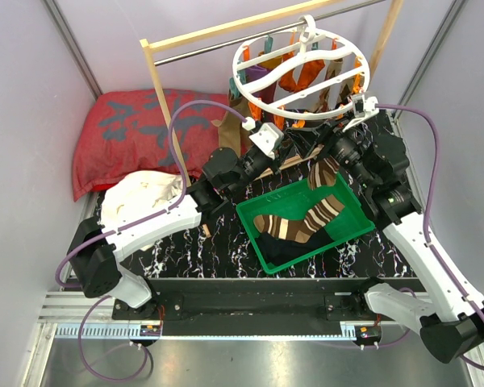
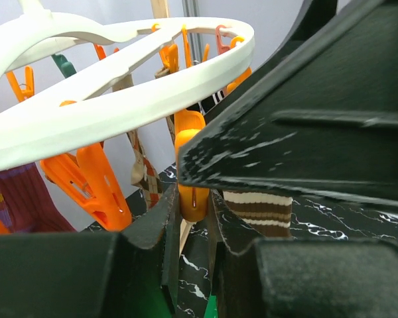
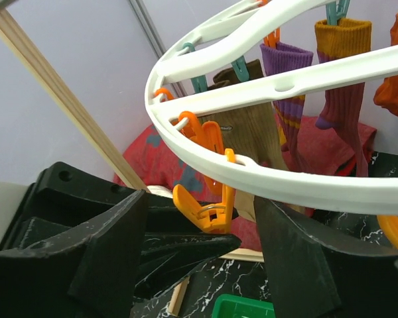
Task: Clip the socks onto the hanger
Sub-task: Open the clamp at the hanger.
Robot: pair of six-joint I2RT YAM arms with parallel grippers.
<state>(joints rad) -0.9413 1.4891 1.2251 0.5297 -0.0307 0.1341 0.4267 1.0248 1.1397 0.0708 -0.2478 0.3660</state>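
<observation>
Up on the hanger (image 3: 298, 180), several socks (image 3: 345, 86) hang clipped. The left gripper (image 2: 194, 212) pinches an orange clip (image 2: 189, 165) on the ring, while the right gripper (image 3: 199, 215) stands wide and empty. Whether the striped cuff (image 2: 259, 209) beside it is caught, I cannot tell. Another striped sock (image 1: 294, 227) waits in the green bin (image 1: 248, 234).

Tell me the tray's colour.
The tray is green; the top view shows it best.

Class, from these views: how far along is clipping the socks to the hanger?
Done: several clipped socks hang from the hanger. In hand: left gripper pinches an orange clip beside a dangling striped sock; right gripper open. Left: another striped sock and a dark sock in the green bin.
</observation>
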